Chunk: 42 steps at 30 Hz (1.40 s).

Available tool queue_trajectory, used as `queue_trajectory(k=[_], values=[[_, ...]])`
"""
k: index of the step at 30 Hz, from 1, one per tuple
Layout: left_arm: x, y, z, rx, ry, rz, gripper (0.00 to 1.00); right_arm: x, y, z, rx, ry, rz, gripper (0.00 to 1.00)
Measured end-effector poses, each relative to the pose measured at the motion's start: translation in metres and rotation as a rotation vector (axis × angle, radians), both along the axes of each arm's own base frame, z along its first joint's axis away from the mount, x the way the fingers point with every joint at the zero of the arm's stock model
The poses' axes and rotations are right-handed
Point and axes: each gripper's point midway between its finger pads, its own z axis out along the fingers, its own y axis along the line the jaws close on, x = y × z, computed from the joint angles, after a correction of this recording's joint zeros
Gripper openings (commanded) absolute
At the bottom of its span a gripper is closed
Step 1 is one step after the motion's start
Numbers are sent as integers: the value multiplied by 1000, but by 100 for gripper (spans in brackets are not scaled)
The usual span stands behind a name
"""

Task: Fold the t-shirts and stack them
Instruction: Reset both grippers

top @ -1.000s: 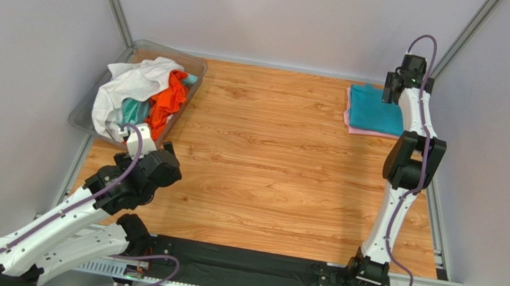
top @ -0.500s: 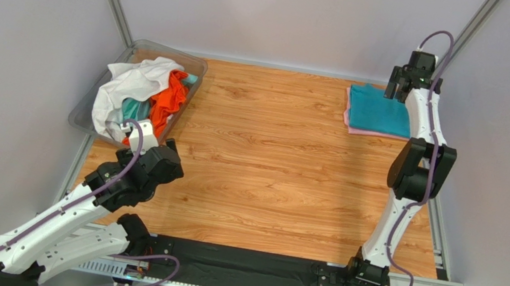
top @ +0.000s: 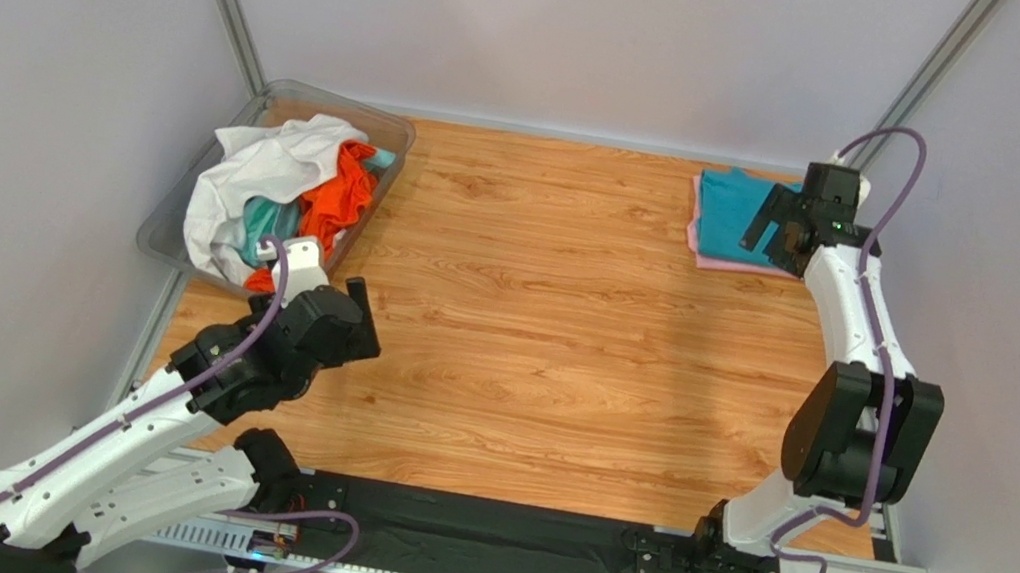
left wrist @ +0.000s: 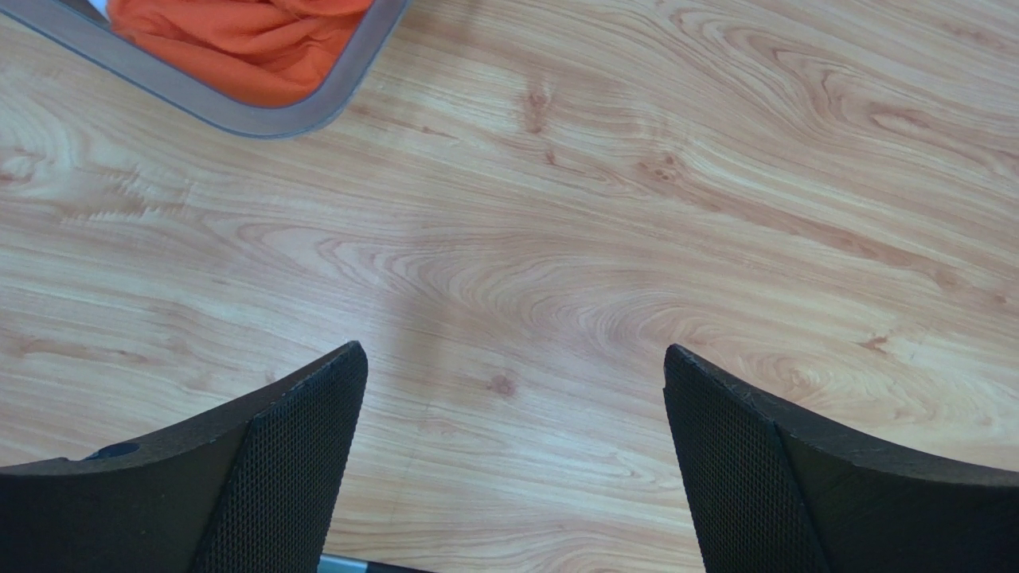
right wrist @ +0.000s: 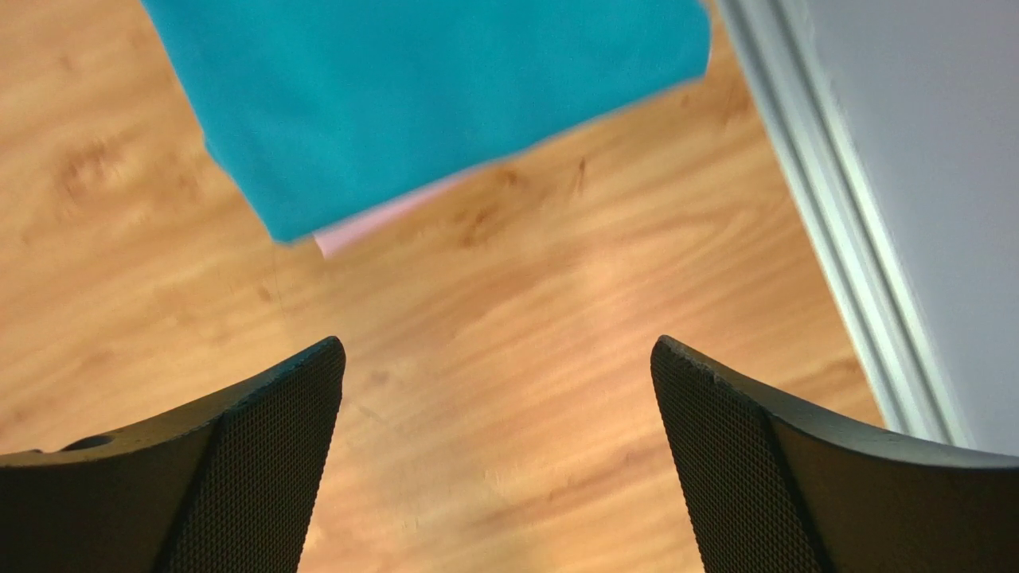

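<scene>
Both claws released and empty. Left gripper [left wrist: 514, 370] just beside clear bin [top: 395, 156]; right gripper [right wrist: 496, 358] far across from bin, by teal t-shirt [right wrist: 431, 84] stacked on pink t-shirt [right wrist: 371, 219]. Risk: pulling orange t-shirt [top: 331, 207] drags the tangled white t-shirt [top: 268, 167] out too.

Two white robot arms with black joints.
The left arm [top: 131, 424] and right arm [top: 851, 300] have white tubular links, black joint housings, looping purple cables [top: 917, 173], and black fingers [left wrist: 287, 478] with a fine mesh texture.
</scene>
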Motion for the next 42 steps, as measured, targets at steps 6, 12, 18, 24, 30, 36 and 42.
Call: queue_trajectory(k=[6,12,18,24,30,36,42], values=[[0,-7,1,-37,-8,-22,100,-57,31,-27,28,59,17,100],[-3,-7,-3,-50,-14,-35,100,-108,60,-29,53,34,38,100],[-7,-4,-15,-59,-14,-41,100,-151,77,-38,84,9,51,100],[-9,-4,-23,-70,-18,-46,100,-180,86,-56,124,22,48,100],[-9,-4,-19,-91,-41,-45,100,-203,88,-73,169,-14,23,100],[-8,-4,-18,-95,-47,-39,100,-213,90,-72,206,-99,28,100],[-9,-2,-17,-110,-55,-26,100,-209,91,-56,216,-191,38,100]])
